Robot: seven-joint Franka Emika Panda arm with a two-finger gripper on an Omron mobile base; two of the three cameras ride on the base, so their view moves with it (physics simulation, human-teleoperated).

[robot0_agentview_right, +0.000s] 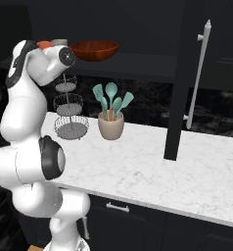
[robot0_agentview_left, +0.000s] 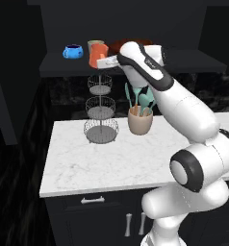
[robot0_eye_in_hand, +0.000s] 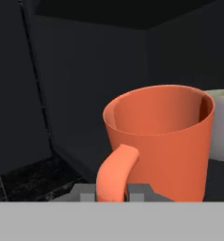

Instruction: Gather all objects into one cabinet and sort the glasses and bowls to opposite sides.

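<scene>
Hand view, fingers (robot0_eye_in_hand: 113, 192) pinching orange mug (robot0_eye_in_hand: 158, 141) handle, seemingly unlabelled

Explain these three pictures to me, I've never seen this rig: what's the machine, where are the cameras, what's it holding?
It is a white robot arm on a driving base. Two pictures come from cameras behind it, left and right; the third looks along its pincer. The pincer is shut on the handle of the orange mug on the cabinet shelf, where the blue cup, grey-beige tumbler and brown bowl also sit. On the marble counter: a wire basket stand and a crock of spatulas.
</scene>
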